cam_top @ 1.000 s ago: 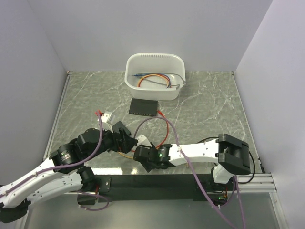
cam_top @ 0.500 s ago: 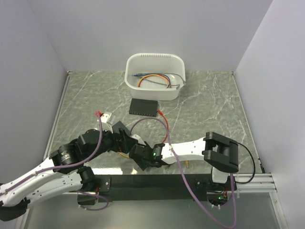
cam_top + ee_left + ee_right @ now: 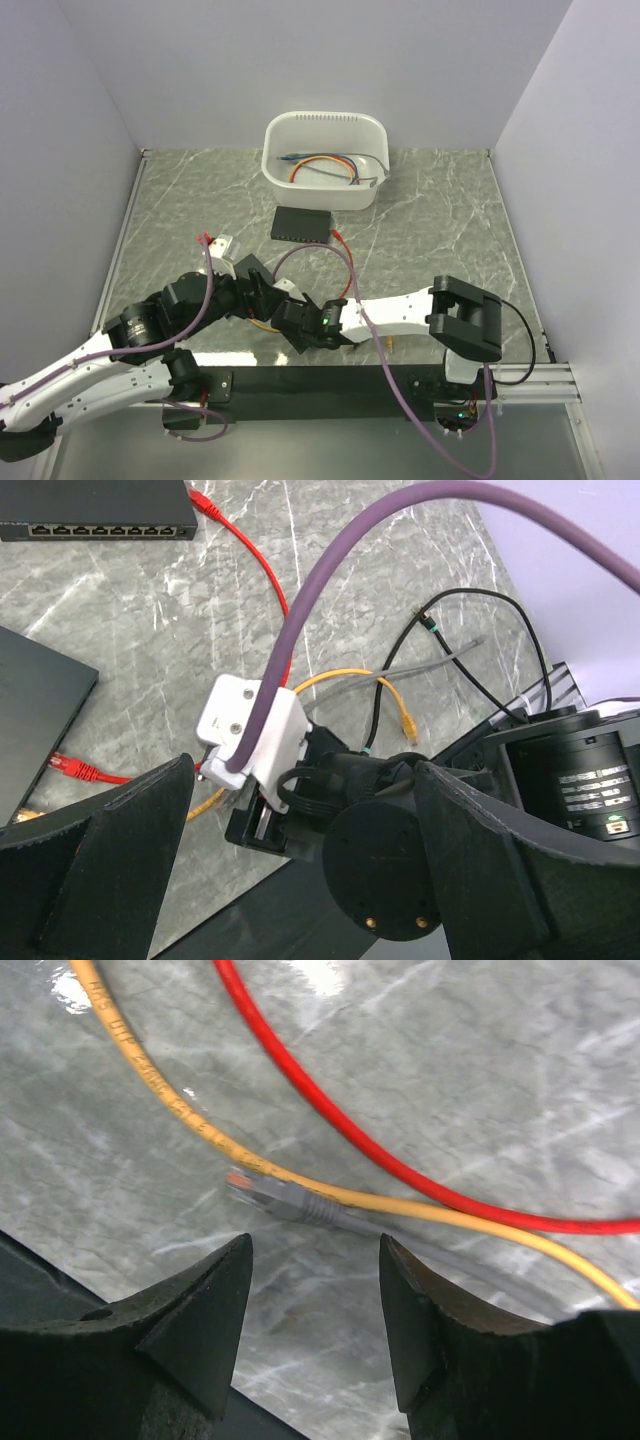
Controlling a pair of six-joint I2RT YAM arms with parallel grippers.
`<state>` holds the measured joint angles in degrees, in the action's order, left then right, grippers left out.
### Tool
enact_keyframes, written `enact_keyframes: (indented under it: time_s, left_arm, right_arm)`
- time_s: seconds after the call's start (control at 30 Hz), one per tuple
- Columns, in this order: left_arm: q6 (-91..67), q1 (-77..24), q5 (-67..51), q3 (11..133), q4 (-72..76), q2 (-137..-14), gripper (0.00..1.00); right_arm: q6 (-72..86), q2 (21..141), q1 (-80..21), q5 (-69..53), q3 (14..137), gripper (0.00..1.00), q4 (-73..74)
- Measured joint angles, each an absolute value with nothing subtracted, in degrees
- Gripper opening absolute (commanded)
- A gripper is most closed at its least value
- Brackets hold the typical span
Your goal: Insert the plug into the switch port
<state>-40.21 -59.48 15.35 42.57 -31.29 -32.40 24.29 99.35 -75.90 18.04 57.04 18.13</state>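
The right arm slid left. Now its fingers hang apart over the plug, which lies on the tabletop. The left fingers are wide apart, empty. The switch is well away, so grabbing comes next.

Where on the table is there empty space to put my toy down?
The widest bare patch of table lies right of the white tub and red cable, up to the wall. A smaller one sits left of the tub, beyond the left arm. The front middle is crowded with the right arm and cables.
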Motion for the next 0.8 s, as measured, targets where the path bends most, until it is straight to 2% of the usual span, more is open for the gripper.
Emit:
enact_keyframes:
  time_s: [0.67, 0.73, 0.8]
  left_arm:
    - [-40.21, -60.10, 15.22, 42.76, -31.59, -32.40, 0.97]
    - [-40.18, -60.10, 15.57, 42.78, -31.64, -32.38, 0.97]
    - [-40.16, -60.10, 16.01, 42.78, -31.75, -32.36, 0.97]
  right_arm:
    - [21.34, 103.53, -78.08, 23.35, 61.84, 0.61, 20.34]
    - [21.30, 104.09, -78.06, 23.35, 62.37, 0.59, 20.01]
    - [21.28, 104.53, -78.06, 23.29, 62.74, 0.52, 19.59]
